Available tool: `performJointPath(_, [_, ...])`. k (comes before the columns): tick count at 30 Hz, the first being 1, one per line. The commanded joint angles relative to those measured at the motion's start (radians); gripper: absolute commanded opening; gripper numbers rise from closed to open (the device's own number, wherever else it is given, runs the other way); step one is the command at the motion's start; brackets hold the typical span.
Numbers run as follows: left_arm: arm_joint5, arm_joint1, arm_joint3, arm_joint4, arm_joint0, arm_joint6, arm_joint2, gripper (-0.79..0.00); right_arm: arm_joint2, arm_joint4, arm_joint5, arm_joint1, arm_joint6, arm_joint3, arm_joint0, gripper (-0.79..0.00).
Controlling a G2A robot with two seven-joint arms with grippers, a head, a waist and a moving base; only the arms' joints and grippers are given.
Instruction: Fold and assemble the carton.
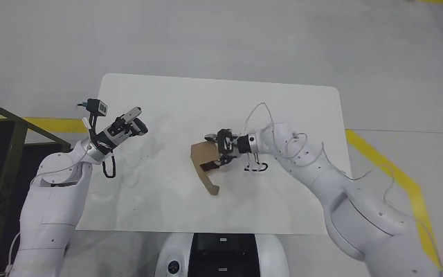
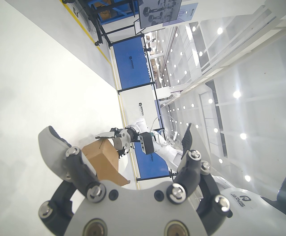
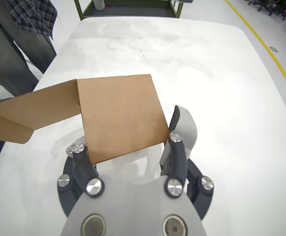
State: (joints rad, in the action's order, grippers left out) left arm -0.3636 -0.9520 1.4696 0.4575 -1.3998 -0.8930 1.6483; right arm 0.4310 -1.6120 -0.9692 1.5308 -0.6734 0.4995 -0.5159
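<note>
Top view: brown cardboard carton (image 1: pixel 202 156) sits near the middle of the white table (image 1: pixel 277 104), partly folded. One flat panel faces up, and a narrower flap runs off it toward the lower centre of the frame. Right gripper (image 1: pixel 222 147) is at the carton's right edge, touching the cardboard, with the arm coming in from the lower right. In the right wrist view the carton's panel (image 3: pixel 120 116) lies tilted right across the gripper and covers part of it. A side flap (image 3: pixel 44 107) folds off toward the left edge of the frame, and there's a shadow on the table under the near edge. I can't tell whether this gripper is clamped on the panel or just sitting around it. Left gripper (image 1: pixel 140 119) is at centre left in the top view, over bare table, well apart from the carton. In the left wrist view its fingers (image 2: pixel 52 139) are spread wide with nothing between them, and the carton (image 2: pixel 98 154) shows farther off with the right gripper (image 2: pixel 116 143) at its top edge. Off the table I see yellow floor tape (image 1: pixel 387 166), a dark green metal frame (image 3: pixel 127 9) at the top of the right wrist frame beyond the table's end, and blue barrier panels (image 2: pixel 131 64) in the room behind.
</note>
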Motion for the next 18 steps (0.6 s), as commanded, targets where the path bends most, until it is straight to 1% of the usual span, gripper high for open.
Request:
performJointPath(1, [0.0, 0.0, 0.0, 0.0, 0.0, 0.0, 0.0, 0.0, 0.032, 0.086, -0.032, 0.003, 0.102, -0.016, 0.001, -0.551])
performJointPath(3, [0.0, 0.0, 0.0, 0.0, 0.0, 0.0, 0.0, 0.0, 0.056, 0.155, -0.043, 0.003, 0.194, -0.019, 0.004, -0.493])
performJointPath(5, [0.0, 0.0, 0.0, 0.0, 0.0, 0.0, 0.0, 0.0, 0.074, 0.225, -0.043, 0.001, 0.273, -0.002, 0.002, -0.468])
performJointPath(9, [0.0, 0.0, 0.0, 0.0, 0.0, 0.0, 0.0, 0.0, 0.087, 0.346, -0.043, -0.016, 0.429, 0.057, -0.003, -0.431])
performJointPath(13, [0.0, 0.0, 0.0, 0.0, 0.0, 0.0, 0.0, 0.0, 0.086, 0.494, -0.043, -0.045, 0.596, 0.137, -0.013, -0.413])
performJointPath(17, [0.0, 0.0, 0.0, 0.0, 0.0, 0.0, 0.0, 0.0, 0.085, 0.668, -0.043, -0.083, 0.77, 0.229, -0.024, -0.308])
performJointPath(18, [0.0, 0.0, 0.0, 0.0, 0.0, 0.0, 0.0, 0.0, 0.086, 0.709, -0.043, -0.094, 0.812, 0.252, -0.026, -0.259])
